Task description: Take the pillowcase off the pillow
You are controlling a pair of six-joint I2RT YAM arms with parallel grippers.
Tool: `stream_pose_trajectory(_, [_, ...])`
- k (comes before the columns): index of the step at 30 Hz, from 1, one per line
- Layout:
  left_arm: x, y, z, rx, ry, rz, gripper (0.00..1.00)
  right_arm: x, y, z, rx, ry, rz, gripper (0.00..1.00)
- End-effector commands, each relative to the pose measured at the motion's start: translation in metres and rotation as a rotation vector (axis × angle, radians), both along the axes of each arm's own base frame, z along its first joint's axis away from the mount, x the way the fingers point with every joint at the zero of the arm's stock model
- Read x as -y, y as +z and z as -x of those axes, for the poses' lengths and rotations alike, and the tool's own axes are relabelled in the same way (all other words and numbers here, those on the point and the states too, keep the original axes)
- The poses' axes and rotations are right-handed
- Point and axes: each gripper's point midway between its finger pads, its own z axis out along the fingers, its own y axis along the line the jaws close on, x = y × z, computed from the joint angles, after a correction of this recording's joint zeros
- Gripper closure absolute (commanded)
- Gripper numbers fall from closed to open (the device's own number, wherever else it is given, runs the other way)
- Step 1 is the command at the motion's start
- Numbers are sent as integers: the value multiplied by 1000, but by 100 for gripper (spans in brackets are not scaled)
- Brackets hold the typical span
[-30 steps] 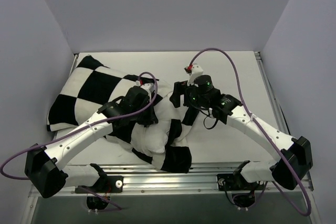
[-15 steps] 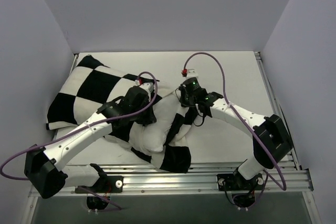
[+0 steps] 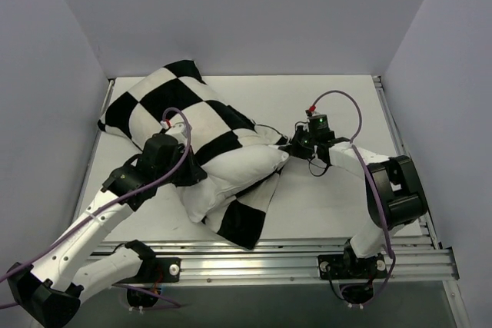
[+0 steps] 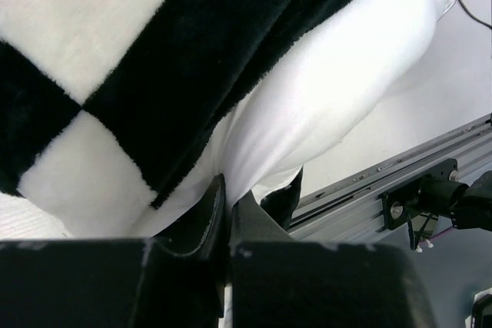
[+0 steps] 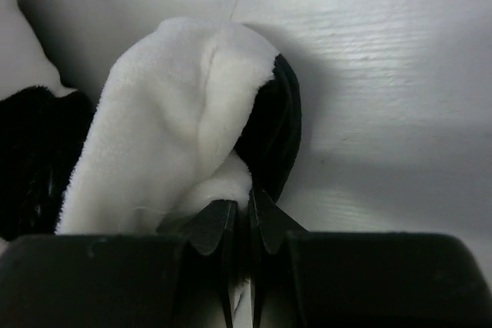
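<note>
Partly done: pillow (image 3: 234, 173) bulges out of pillowcase (image 3: 165, 105) mouth at mid-desk (image 3: 338, 97), its far end sheathed toward back-left corner. Right hand (image 5: 240, 220) pinched tight on plush pillowcase corner. Left hand (image 4: 228, 209) fingers together where cover meets smooth white stuffing, seemingly nipping pillow; exact layer hard to tell. Remaining: draw cover fully off. Hidden: pillow's covered length, part of cover folded beneath pillow.

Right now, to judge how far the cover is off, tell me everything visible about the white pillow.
The pillow is plump, plain white, smooth-looking fabric, lying on the table, its near-right part bulging out of the checkered pillowcase, the rest hidden inside. The left gripper appears pinched at the left end of its visible part.
</note>
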Motion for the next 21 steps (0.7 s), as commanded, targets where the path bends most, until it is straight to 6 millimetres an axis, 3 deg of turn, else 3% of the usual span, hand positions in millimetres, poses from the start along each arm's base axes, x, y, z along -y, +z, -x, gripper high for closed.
stream_pose_trajectory(1, [-11, 0, 2, 43, -6, -3, 98, 2, -7, -12, 51, 25, -83, 100])
stream_pose_trajectory(4, [13, 13, -5, 107, -81, 102, 98, -22, -1, -2, 52, 122, -163, 100])
stream_pose_trajectory(6, [34, 23, -9, 132, -164, 177, 98, -18, 7, -2, 67, 117, -151, 99])
stream_pose_trajectory(8, [47, 36, -11, 155, -210, 218, 94, -9, 11, 2, 57, 112, -92, 88])
stream_pose_trajectory(9, [54, 38, -14, 164, -233, 223, 86, -4, 28, -3, 100, 92, -59, 84])
stream_pose_trajectory(11, [60, 46, -16, 190, -248, 222, 65, 7, 38, 1, 101, 81, 2, 66])
stream_pose_trajectory(12, [63, 54, -19, 212, -255, 215, 43, 10, 60, -3, 148, 69, 18, 59])
stream_pose_trajectory(13, [61, 59, -22, 226, -241, 208, 33, 18, 64, 2, 135, 40, 69, 46])
stream_pose_trajectory(15, [56, 69, -26, 239, -210, 189, 11, 23, 86, 5, 176, 30, 124, 34])
stream_pose_trajectory(16, [51, 72, -32, 251, -169, 170, 6, 22, 95, 10, 183, 26, 180, 27])
stream_pose_trajectory(19, [29, 70, -38, 235, -40, 119, 4, 6, 125, 22, 254, 80, 249, 17])
stream_pose_trajectory(21, [3, 57, -42, 201, 96, 59, 4, -19, 137, 38, 301, 159, 258, 13])
